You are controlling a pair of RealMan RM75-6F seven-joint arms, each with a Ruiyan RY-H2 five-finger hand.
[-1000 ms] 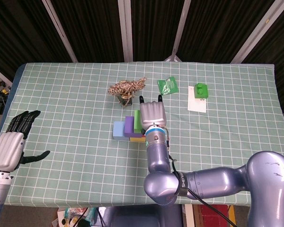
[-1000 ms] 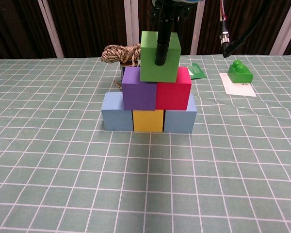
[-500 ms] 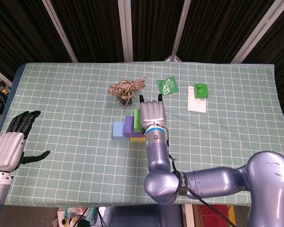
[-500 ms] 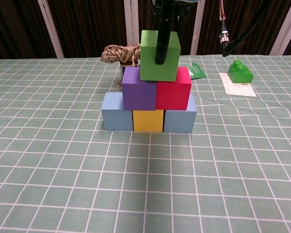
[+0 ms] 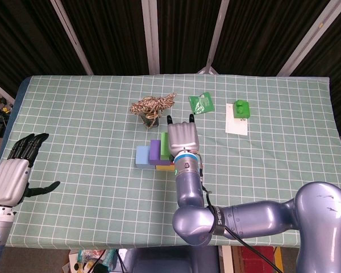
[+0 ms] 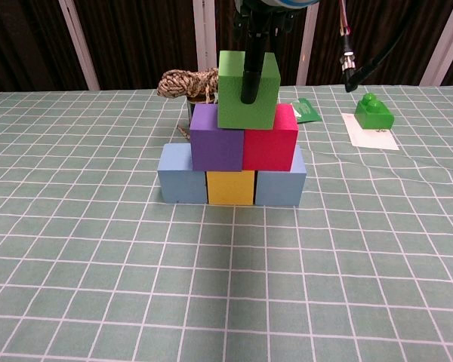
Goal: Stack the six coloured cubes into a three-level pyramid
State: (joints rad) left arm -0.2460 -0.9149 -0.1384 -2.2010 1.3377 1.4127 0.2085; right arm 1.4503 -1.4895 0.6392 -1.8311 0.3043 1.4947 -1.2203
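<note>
One dark finger [image 6: 250,72] of the right hand [image 5: 182,138] lies down the near face of the green cube [image 6: 248,89], pressed against it; the other fingers are behind the cube and hidden in the chest view, so the hand grips the cube from above, though how the hidden fingers lie I cannot tell. In the head view two fingertips poke out beyond the hand's far edge.

Directly under the finger, the green cube sits on the seam between the purple cube [image 6: 217,138] and the red cube [image 6: 271,139], which touch side by side. Below those runs the bottom row: a blue cube [image 6: 182,174] to the left, the yellow cube [image 6: 230,188] in the middle, and a second blue cube [image 6: 281,179] to the right, all touching on the checked tablecloth [image 6: 234,286].

Beyond the fingers, behind the stack, a bundle of twine [image 6: 187,81] rests on a dark holder. Farther right of the fingers lie a green packet [image 5: 201,103] and a green toy brick [image 6: 374,111] on a white card [image 6: 371,135].

Well off to the left, the left hand [image 5: 16,170] hovers at the table's edge, fingers spread and holding nothing.
</note>
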